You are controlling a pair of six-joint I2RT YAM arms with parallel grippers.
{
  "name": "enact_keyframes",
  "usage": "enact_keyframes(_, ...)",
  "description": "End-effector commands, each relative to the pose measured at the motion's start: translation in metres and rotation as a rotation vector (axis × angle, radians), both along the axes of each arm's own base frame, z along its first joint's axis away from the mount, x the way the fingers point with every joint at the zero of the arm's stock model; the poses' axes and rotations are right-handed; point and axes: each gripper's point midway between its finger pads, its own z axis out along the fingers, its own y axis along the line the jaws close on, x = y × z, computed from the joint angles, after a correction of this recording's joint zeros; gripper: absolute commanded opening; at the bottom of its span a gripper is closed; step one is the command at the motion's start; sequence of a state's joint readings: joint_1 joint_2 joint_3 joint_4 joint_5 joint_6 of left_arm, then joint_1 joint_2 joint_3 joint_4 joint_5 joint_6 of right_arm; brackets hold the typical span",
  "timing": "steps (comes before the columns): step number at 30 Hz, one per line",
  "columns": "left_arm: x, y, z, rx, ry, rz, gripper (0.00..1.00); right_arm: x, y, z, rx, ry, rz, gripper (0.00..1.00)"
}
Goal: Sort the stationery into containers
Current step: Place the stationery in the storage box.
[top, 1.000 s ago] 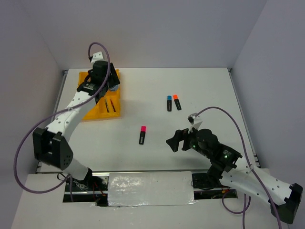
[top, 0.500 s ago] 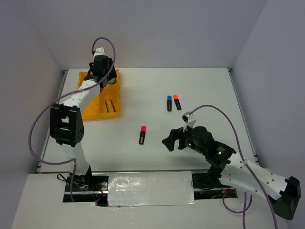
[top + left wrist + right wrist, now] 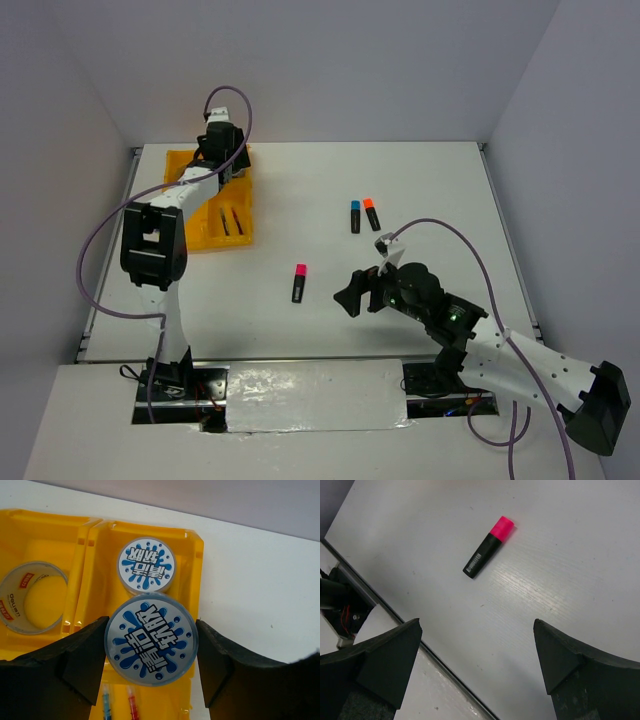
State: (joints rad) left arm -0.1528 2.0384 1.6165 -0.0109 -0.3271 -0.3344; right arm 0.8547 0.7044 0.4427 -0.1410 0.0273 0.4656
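My left gripper [image 3: 151, 630] is shut on a blue-white patterned tape roll [image 3: 151, 642], held above the yellow tray [image 3: 192, 560] at its far right compartment. In that compartment lies a second patterned roll [image 3: 146, 563]. A silver-grey tape ring [image 3: 30, 597] sits in the compartment to its left. A teal pen [image 3: 106, 702] and a red pen [image 3: 131, 702] lie in the nearer compartment. My right gripper [image 3: 477, 630] stands open above bare table, just short of the pink-capped highlighter [image 3: 489, 546]. From above, the pink highlighter [image 3: 299, 283] lies left of the right gripper [image 3: 355, 293].
A blue-capped highlighter [image 3: 355, 216] and an orange-capped one [image 3: 371, 213] lie side by side mid-table, beyond the right gripper. The table's front edge [image 3: 395, 615] runs just under the right gripper's left finger. Grey walls enclose the table on three sides.
The left arm has swung farther back over the tray's far end, still gripping the roll. The right gripper has crept left toward the pink highlighter, jaws unchanged.
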Motion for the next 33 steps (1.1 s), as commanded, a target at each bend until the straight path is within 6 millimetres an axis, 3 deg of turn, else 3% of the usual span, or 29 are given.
enact_keyframes(1,0.026,-0.004,0.042,-0.001,-0.154,-0.024,0.00,0.002,0.007,0.008,0.034,-0.044,0.028,1.00)
enact_keyframes(14,0.018,-0.002,0.026,0.026,-0.072,-0.044,0.00,0.001,0.007,0.007,0.040,-0.030,0.023,1.00)
enact_keyframes(23,0.002,0.010,0.042,0.112,-0.054,-0.041,0.00,0.002,0.008,0.006,0.049,-0.027,0.019,1.00)
enact_keyframes(27,0.008,0.012,0.041,0.119,-0.030,-0.035,0.00,-0.002,0.013,0.007,0.062,-0.014,0.047,1.00)
enact_keyframes(33,0.024,0.008,0.019,0.112,0.002,-0.082,0.01,-0.002,0.007,0.005,0.043,-0.020,0.034,1.00)
